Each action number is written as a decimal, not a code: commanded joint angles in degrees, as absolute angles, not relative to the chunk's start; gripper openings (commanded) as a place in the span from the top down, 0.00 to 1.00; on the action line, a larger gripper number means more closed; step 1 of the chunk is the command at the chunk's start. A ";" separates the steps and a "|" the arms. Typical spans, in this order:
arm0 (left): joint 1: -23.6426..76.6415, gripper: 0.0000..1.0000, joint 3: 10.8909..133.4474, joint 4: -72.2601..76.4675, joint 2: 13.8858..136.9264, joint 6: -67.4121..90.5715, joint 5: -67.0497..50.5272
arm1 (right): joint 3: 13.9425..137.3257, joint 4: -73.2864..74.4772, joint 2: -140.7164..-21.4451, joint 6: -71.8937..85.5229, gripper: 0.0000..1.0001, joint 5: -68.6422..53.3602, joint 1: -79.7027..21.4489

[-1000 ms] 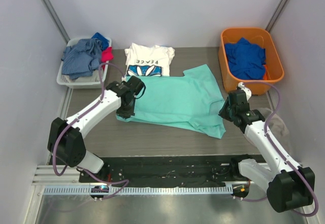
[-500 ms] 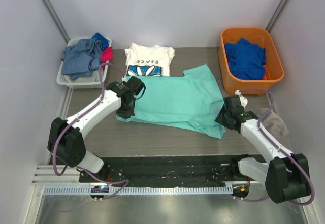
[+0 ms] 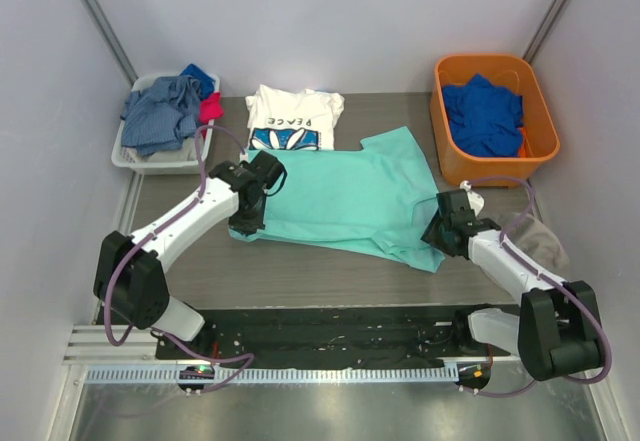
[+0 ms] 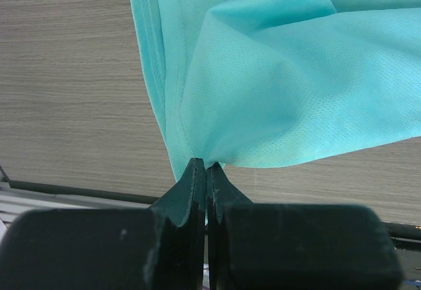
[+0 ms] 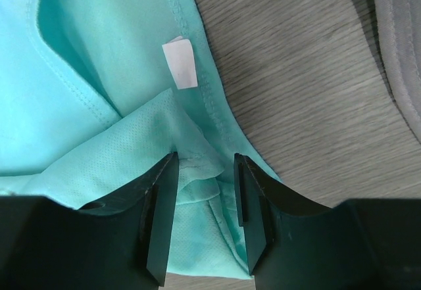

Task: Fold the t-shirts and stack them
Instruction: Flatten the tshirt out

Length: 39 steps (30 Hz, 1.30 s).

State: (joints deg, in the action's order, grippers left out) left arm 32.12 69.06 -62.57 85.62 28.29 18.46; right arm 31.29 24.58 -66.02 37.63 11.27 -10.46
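Teal is much of what your wrist cameras give you: the mint-teal t-shirt (image 4: pixel 276 73) shows in both. The left wrist view shows your left end effector (image 4: pixel 206 171) with its fingers pressed together on a corner of the shirt's hem, over the wood-grain tabletop (image 4: pixel 66 73). The right wrist view shows the right end effector (image 5: pixel 205 178) standing apart, its fingers straddling a raised fold at the shirt's edge (a small white label (image 5: pixel 180 62) lies just beyond), with a grey cloth (image 5: pixel 401 47) off to the side.

Only the top view gives you the layout. The teal shirt lies spread mid-tabletop, its far edge meeting the white t-shirt (image 3: pixel 292 119) printed "PEACE".

Count 2 t-shirts, 2 arms and 2 containers: 1 orange basket (image 3: pixel 455 166) holding a royal blue garment (image 3: pixel 483 113), and 1 white tray (image 3: pixel 150 164) piled with grey-blue clothes (image 3: pixel 160 111).
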 commanded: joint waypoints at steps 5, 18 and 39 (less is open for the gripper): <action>31.73 1.00 69.08 -62.84 84.90 28.83 18.98 | 32.78 19.78 -70.04 37.09 0.53 12.48 -9.49; 31.73 1.00 69.43 -63.10 85.52 29.00 18.98 | 34.54 17.84 -73.48 35.42 0.89 12.22 -8.35; 31.73 1.00 69.61 -63.19 84.99 29.18 18.28 | 39.29 27.68 -62.32 33.66 0.99 12.22 -8.35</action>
